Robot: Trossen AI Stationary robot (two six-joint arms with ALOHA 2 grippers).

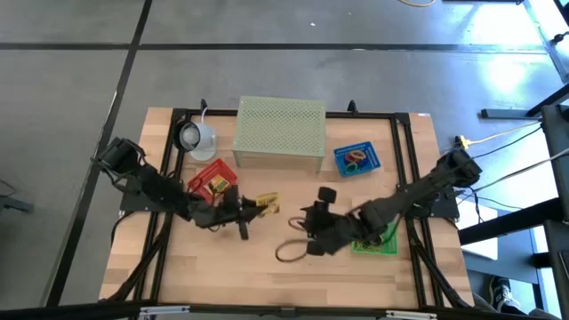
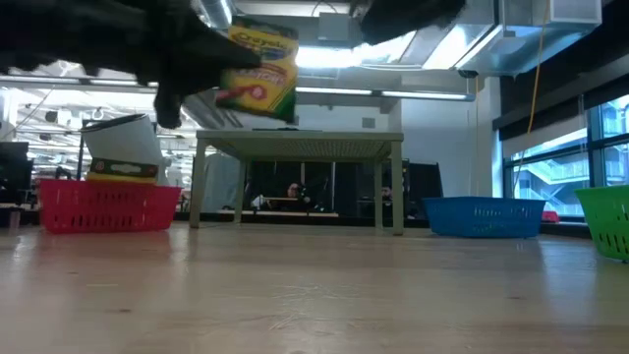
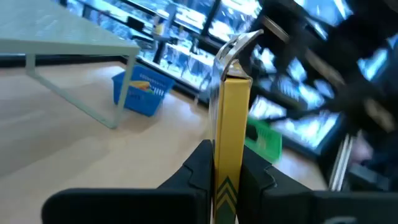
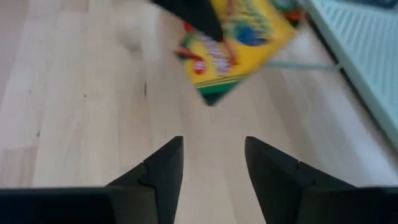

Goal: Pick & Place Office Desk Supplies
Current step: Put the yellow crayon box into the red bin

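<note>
aloft, left pincer (image 3: 227,180) pinching the yellow crayon box (image 3: 231,124); right pincer (image 4: 211,162) spread, empty, nearby.

A grey concrete floor (image 1: 267,71) surrounds the wooden table (image 1: 267,276); bright windows (image 2: 550,162) and ceiling lights (image 2: 393,93) fill the room.

The whole table (image 1: 267,267) is seen from straight overhead in the high view. From tabletop height, the low view is aimed level across it toward the stand (image 2: 300,147). Each wrist view is taken close, past its own fingers; the yellow box (image 4: 239,43) is shared by all four.
</note>
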